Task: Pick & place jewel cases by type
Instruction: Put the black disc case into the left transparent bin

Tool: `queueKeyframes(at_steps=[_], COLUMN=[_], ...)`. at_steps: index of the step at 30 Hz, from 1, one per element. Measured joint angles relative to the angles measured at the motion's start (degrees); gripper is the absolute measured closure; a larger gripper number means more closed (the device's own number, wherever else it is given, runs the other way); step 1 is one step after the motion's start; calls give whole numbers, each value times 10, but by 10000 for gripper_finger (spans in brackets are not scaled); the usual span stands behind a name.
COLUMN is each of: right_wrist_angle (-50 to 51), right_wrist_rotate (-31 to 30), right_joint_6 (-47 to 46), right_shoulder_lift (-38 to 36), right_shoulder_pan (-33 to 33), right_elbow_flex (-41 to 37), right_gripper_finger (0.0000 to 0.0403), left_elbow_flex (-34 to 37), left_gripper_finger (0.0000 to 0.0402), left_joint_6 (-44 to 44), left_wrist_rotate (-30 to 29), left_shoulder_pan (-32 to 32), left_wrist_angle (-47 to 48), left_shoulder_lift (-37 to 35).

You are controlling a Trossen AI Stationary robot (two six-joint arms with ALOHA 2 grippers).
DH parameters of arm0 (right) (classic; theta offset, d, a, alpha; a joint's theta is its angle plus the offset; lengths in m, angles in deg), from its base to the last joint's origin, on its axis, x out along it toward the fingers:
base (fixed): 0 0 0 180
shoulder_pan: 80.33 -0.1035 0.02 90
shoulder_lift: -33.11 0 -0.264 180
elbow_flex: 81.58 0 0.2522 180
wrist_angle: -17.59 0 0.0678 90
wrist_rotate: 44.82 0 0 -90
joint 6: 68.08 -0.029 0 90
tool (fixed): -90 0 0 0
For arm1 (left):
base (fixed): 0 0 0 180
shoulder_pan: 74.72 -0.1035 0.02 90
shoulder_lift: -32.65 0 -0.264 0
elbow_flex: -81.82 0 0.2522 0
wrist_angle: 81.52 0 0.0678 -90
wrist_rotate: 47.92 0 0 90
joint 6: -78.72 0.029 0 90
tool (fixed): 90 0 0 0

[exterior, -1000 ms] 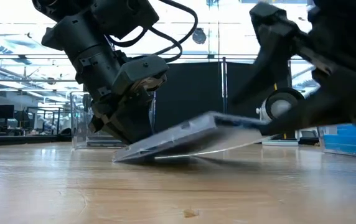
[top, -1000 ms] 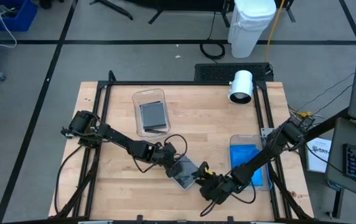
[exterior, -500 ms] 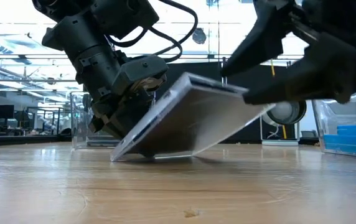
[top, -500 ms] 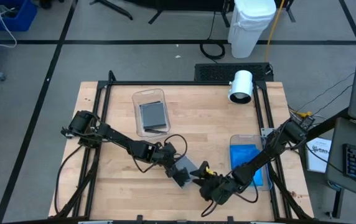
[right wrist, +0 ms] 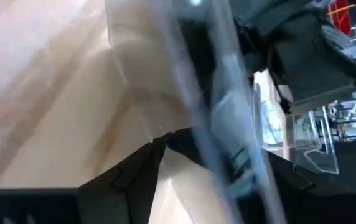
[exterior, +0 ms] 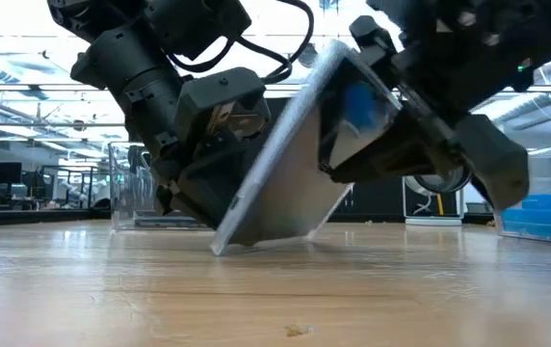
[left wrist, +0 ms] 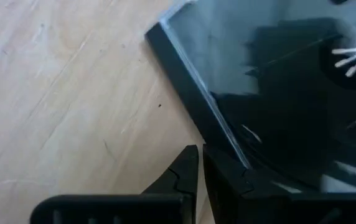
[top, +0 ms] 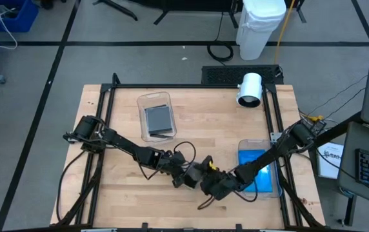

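Grey-dark jewel case [exterior: 290,159] tilted steeply on edge on the table [exterior: 275,289], left claw [top: 183,175] nearly shut bracing its lower edge, right claw [top: 205,180] spread around its upper edge: mid-pickup, next likely clamp and lift.

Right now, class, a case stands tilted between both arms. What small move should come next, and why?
Probably the right tool should close on the case. The case leans steeply on its lower edge, propped by the shut left tool, and its raised edge sits between the right tool's open fingers, so a grip seems ready.
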Motion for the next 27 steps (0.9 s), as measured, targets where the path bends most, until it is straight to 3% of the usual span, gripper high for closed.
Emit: queueKeyframes(at_steps=[15,27], right_wrist_angle=[-2,-2], right_wrist_rotate=[-2,-20], right_joint_6=[-26,-41], right_shoulder_lift=[0,-1], right_shoulder_pan=[-36,-68], right_elbow_flex=[0,0], right_gripper_finger=[208,289], left_elbow_flex=[0,-1], left_gripper_finger=[366,366], left_joint_6=[23,27], left_wrist_rotate=[-1,-4], left_shoulder_pan=[1,1], left_wrist_angle=[10,16], left_shoulder_lift=[-1,-2])
